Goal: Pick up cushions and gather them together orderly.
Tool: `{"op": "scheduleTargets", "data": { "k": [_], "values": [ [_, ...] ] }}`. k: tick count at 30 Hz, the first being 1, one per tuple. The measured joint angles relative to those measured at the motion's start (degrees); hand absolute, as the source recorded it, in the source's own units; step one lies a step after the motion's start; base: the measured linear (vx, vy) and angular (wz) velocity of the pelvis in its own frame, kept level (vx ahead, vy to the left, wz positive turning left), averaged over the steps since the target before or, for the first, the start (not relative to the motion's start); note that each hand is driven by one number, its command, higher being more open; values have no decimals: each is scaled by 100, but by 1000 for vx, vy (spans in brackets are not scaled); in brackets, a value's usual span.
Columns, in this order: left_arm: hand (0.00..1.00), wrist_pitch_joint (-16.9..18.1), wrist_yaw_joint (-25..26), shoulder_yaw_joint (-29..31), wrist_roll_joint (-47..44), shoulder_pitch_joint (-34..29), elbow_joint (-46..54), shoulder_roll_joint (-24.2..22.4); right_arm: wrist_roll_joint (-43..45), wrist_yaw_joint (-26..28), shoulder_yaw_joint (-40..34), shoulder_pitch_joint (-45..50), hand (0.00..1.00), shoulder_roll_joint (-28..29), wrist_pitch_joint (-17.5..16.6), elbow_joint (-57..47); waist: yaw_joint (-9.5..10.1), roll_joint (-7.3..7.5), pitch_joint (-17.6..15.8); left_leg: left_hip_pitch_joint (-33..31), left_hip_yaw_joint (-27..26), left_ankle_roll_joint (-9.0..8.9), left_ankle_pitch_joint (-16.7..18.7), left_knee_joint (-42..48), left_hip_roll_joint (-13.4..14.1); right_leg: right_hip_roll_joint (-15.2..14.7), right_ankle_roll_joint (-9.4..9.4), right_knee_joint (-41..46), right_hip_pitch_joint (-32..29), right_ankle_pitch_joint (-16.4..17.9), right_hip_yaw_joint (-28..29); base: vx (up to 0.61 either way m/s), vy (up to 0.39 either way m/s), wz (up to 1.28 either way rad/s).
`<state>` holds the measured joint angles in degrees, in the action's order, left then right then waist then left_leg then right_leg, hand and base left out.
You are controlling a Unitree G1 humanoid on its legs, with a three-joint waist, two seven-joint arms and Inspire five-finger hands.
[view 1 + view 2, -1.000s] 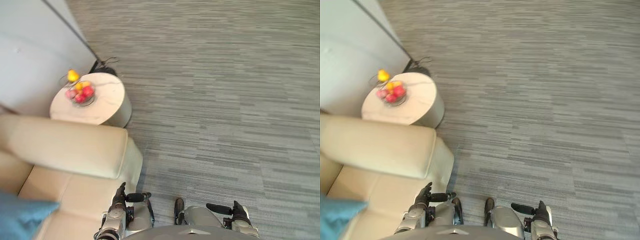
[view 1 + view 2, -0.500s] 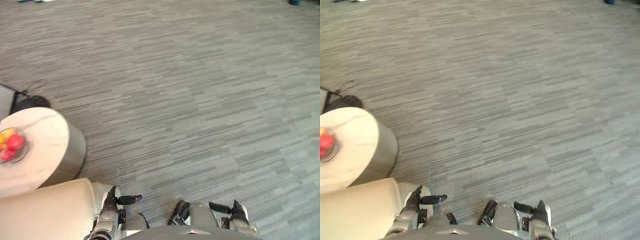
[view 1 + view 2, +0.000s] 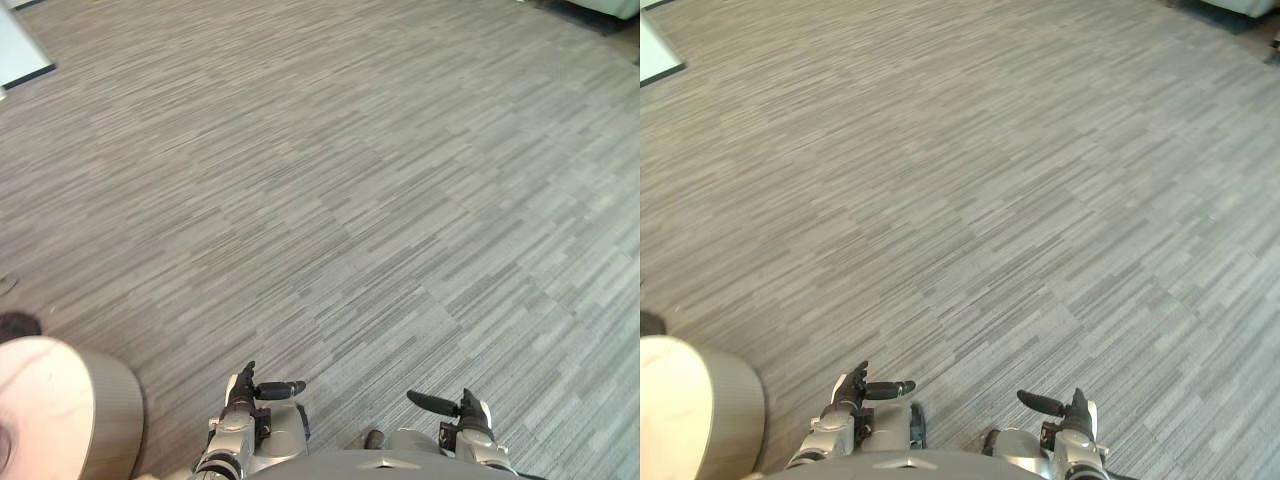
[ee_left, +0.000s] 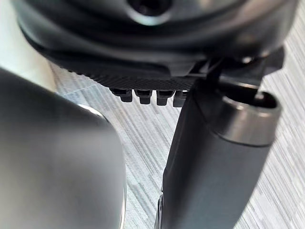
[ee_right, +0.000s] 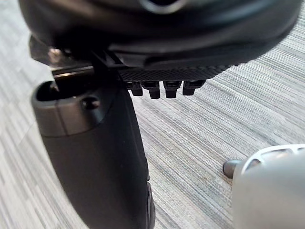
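My left hand (image 3: 243, 395) hangs low at the bottom of the eye views, its thumb pointing inward and its fingers relaxed, with nothing in it. My right hand (image 3: 468, 412) hangs the same way at the lower right, open and holding nothing. In the left wrist view the left hand's thumb (image 4: 214, 157) stands over bare grey carpet (image 4: 143, 143). In the right wrist view the right hand's thumb (image 5: 95, 152) is likewise over carpet (image 5: 200, 124).
Grey striped carpet (image 3: 350, 200) spreads ahead. A round pale side table (image 3: 50, 410) sits at the lower left, close to my left arm. A white panel (image 3: 20, 50) shows at the far left and a pale furniture edge (image 3: 610, 6) at the far right.
The camera has swung to the right: the beige sofa, blue cushion and fruit bowl have left the view, and the round table has slid to the lower left. Both hands hang as before.
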<state>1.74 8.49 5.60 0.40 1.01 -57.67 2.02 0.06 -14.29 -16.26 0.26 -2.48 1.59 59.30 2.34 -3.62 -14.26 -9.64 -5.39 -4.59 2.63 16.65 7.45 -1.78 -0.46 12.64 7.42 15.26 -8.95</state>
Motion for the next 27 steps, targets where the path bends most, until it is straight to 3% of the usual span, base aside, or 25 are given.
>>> {"op": "scheduleTargets", "data": {
  "k": [1,3,5,8,9,10,12,14,15,16,17,19,20,21,22,23,24,26,27],
  "values": [
    [100,0,-3,3,16,8,-3,5,4,-5,-1,15,100,36,0,-26,2,88,13,51,-98,3,51,19,-30,-46,32,-2,11,17,103,213,154,-82],
    [100,21,-25,-12,19,47,12,121,0,-9,-56,119,100,169,10,-86,9,369,109,23,-371,112,542,365,-168,-331,249,7,-7,168,325,310,161,-52],
    [100,-14,-16,1,11,8,-35,143,-9,-1,-56,144,100,194,18,-40,26,428,169,123,-674,148,937,607,-176,-474,450,336,-86,322,484,362,166,-77],
    [100,-70,31,-114,13,-81,-88,160,-21,43,-64,9,100,133,46,-1,20,372,220,714,-1297,254,1250,427,-263,-970,841,2583,-1079,329,376,306,122,-96],
    [100,-105,37,-454,14,-74,-176,262,-37,72,-58,-126,100,87,48,13,-128,365,208,1154,-1331,331,1308,221,-343,-1442,801,3717,-1481,354,-292,633,100,-79],
    [100,-103,40,-534,13,-44,-217,256,-99,128,-28,-196,100,18,45,11,-140,192,167,1605,-1329,330,1307,-137,-234,-1518,423,3904,-1695,565,-948,591,16,-58],
    [100,-102,46,-536,15,-54,-225,251,-138,147,-27,-229,100,-55,-42,-34,-157,71,143,1967,-1529,284,1278,-423,-15,-1408,245,3598,-2116,664,-1468,495,-107,-48],
    [100,-102,66,-533,17,-57,-248,279,-126,145,-36,-312,100,-90,-56,-116,-213,71,132,2156,-1652,276,1274,-566,109,-1324,226,3099,-2602,577,-1656,415,-163,-35],
    [100,-100,70,-542,23,-80,-296,330,-132,138,-22,-378,100,-96,-54,-110,-241,199,134,2341,-1807,118,1218,-672,106,-1173,108,2172,-2863,-94,-1647,517,-263,-23],
    [100,-106,63,-542,12,-42,-437,274,-108,146,-53,-374,100,-127,-60,-81,-286,98,79,2502,-1845,-84,1211,-724,233,-1005,-400,2139,-2766,-543,-1647,523,-275,-37],
    [100,-106,60,-532,20,-19,-451,211,-126,128,-53,-407,100,-203,-63,-62,-244,-1,87,2514,-1880,-116,1167,-719,335,-880,-432,2134,-2774,-524,-1634,630,-372,-43],
    [100,-68,2,-543,70,67,-436,15,-229,114,-78,-459,100,-351,-52,13,-304,-52,63,2451,-1873,-209,587,-515,429,-745,-517,2104,-2690,-240,-1617,531,-374,-27],
    [100,-58,-40,-599,181,79,-429,-49,-228,114,-169,-361,100,-373,-11,148,-335,-79,57,2268,-1796,-309,249,208,659,-615,-524,1798,-2325,-138,-1676,440,-326,5],
    [100,-54,-44,-630,208,80,-397,-48,-224,108,-170,-297,100,-365,3,183,-352,-84,50,2111,-1696,-286,83,707,791,-525,-499,1643,-2126,-100,-1682,420,-307,1],
    [100,-53,-42,-637,245,80,-321,-29,-218,108,-155,-194,100,-352,25,189,-340,-92,23,1682,-1466,-250,-139,1893,1091,-378,-494,1298,-1739,-70,-1677,467,-292,-22],
    [100,-52,-42,-607,252,68,-228,14,-217,88,-155,-148,100,-349,17,188,-324,-115,-38,1080,-1373,-167,148,3587,1431,-187,-510,960,-1283,-51,-1603,454,-254,-29],
    [100,-47,-37,-564,256,65,-188,34,-217,77,-154,-142,100,-342,18,188,-312,-108,-76,887,-1364,-132,308,4037,1497,-139,-513,838,-1088,-39,-1569,406,-174,-32],
    [100,29,-14,-461,258,61,-4,69,-214,37,-151,-74,100,-319,16,257,-299,-32,-121,242,-1488,-41,727,4357,1402,-71,-497,339,-455,-21,-1475,293,-98,-24],
    [100,62,-13,-461,258,60,95,80,-213,29,-151,-73,100,-323,27,303,-282,-11,-134,-55,-1575,14,864,4018,1284,-64,-449,139,-219,-13,-1439,226,-70,-20]
  ]
}}
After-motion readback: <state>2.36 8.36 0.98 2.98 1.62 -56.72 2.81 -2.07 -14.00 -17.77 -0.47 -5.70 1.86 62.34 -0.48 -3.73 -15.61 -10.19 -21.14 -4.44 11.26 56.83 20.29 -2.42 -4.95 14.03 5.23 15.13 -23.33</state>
